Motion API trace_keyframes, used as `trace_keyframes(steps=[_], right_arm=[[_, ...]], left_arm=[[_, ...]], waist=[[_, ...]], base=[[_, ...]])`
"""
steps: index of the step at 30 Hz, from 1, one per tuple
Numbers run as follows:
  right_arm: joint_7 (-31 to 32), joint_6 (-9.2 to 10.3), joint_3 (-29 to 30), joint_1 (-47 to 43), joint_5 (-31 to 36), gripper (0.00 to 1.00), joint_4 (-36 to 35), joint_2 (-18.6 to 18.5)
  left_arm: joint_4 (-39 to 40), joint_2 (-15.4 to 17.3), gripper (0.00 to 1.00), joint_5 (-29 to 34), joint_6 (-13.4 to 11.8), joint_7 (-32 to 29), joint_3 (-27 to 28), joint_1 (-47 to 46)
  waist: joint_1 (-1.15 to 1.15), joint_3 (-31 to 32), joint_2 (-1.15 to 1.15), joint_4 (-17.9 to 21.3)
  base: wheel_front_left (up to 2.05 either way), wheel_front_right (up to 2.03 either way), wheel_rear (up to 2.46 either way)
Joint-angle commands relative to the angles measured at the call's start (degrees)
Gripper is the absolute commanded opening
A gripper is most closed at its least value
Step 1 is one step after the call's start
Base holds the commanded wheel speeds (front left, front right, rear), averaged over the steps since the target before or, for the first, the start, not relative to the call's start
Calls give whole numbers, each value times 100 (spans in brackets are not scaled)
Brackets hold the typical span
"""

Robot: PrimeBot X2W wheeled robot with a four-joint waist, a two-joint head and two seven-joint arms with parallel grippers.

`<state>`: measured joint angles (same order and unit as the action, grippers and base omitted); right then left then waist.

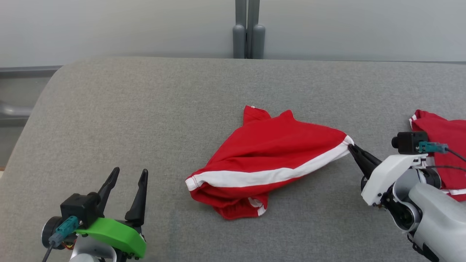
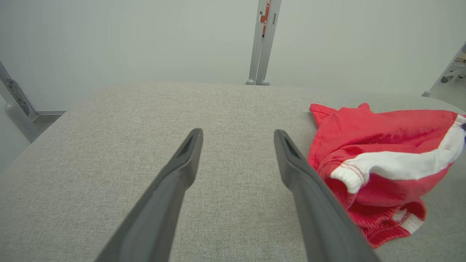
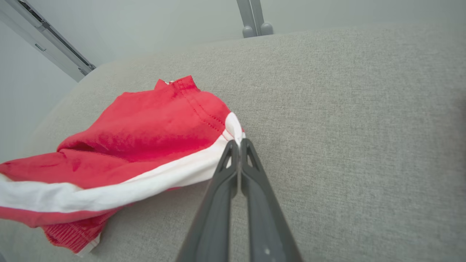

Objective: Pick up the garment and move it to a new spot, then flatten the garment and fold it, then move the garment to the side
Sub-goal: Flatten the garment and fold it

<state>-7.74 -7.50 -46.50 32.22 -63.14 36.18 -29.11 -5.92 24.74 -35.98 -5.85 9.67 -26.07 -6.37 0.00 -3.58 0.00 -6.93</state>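
A red garment [image 1: 267, 160] with a white stripe lies crumpled in the middle of the grey padded table [image 1: 145, 109]. My right gripper [image 1: 352, 147] is shut on the garment's white-edged right corner, and the cloth is stretched toward it. The right wrist view shows both fingertips pinched together on that corner of the garment [image 3: 145, 138], right gripper [image 3: 238, 143]. My left gripper [image 1: 129, 174] stands open at the lower left, well clear of the cloth. In the left wrist view the garment [image 2: 382, 160] lies right of the open left gripper [image 2: 236, 136].
A second red and white garment [image 1: 442, 134] lies at the table's right edge, behind my right wrist. A grey post [image 1: 248, 29] stands behind the table's far edge. The table's left edge curves away near my left arm.
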Motion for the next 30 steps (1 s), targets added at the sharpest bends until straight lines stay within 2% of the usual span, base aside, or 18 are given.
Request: trace_keyframes(steps=[1,11,12,13,14,15,16,21,25,27,29,30], right_arm=[[-122,2,40,-202,-103,0,-52,-11],[-578,2,278,-1187,-280,0,-322,119],[-593,2,291,-1264,-275,3,-330,156],[-604,2,304,-1345,-260,19,-334,198],[-612,2,316,-1399,-232,42,-321,226],[-621,3,316,-1446,-184,87,-294,259],[-620,2,319,-1475,-143,100,-280,291],[-675,2,489,-1470,177,100,-268,301],[-738,2,887,-1391,721,100,-414,221],[-747,2,1291,-1385,1130,100,-624,222],[-747,3,1959,-1437,1867,100,-993,226],[-744,3,2374,-1621,2135,100,-1262,406]], left_arm=[[-8,35,100,-39,-12,13,-6,74],[-41,75,100,-154,-47,22,-12,289],[-41,81,100,-161,-57,28,-5,307],[-43,89,100,-171,-57,32,6,321],[-44,95,100,-171,-55,36,8,327],[-49,102,100,-178,-54,44,16,334],[-54,112,100,-184,-51,41,22,337],[-39,151,100,-179,-114,112,104,370],[23,201,100,-188,-247,192,223,455],[74,215,100,-186,-319,250,306,477],[126,209,100,-178,-405,327,425,508],[155,190,100,-177,-466,358,487,543]], waist=[[0,177,0,238],[0,375,0,644],[0,386,0,670],[0,396,0,699],[0,405,0,717],[0,419,0,745],[0,432,0,768],[0,535,0,908],[0,640,0,1034],[0,667,0,1086],[0,680,0,1122],[0,689,0,1138]], base=[[0,0,0],[0,0,0],[0,0,0],[0,0,0],[0,0,0],[0,0,0],[0,0,0],[0,0,0],[0,0,0],[0,0,0],[0,0,0],[0,0,0]])
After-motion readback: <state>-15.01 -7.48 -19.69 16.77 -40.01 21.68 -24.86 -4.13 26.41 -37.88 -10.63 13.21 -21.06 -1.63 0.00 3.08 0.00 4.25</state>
